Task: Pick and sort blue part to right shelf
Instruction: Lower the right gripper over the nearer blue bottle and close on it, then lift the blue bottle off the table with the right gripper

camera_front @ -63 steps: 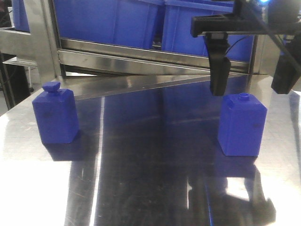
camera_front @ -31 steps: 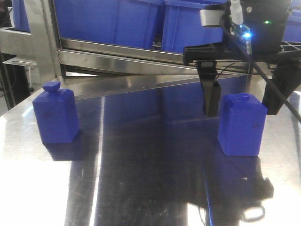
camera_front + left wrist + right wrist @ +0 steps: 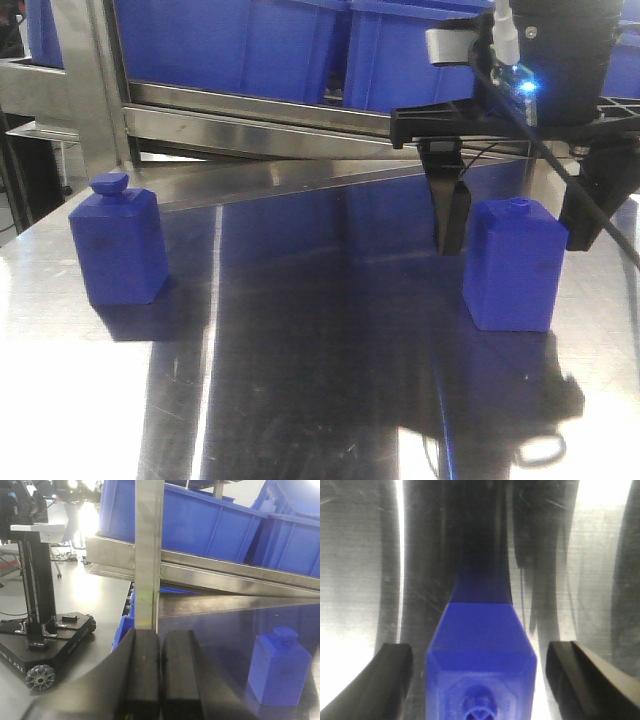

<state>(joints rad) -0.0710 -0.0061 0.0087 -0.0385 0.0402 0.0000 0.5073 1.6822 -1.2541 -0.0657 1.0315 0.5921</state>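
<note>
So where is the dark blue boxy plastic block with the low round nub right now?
Front view: the dark blue block stands at the right of the steel table, between the spread fingers of the right gripper, a gap on each side.

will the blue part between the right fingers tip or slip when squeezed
The blue part looks rigid, so probably won't deform. Flat sides face the open right gripper, so likely a steady grip. On the polished steel table it may slide if one finger touches first.
</note>
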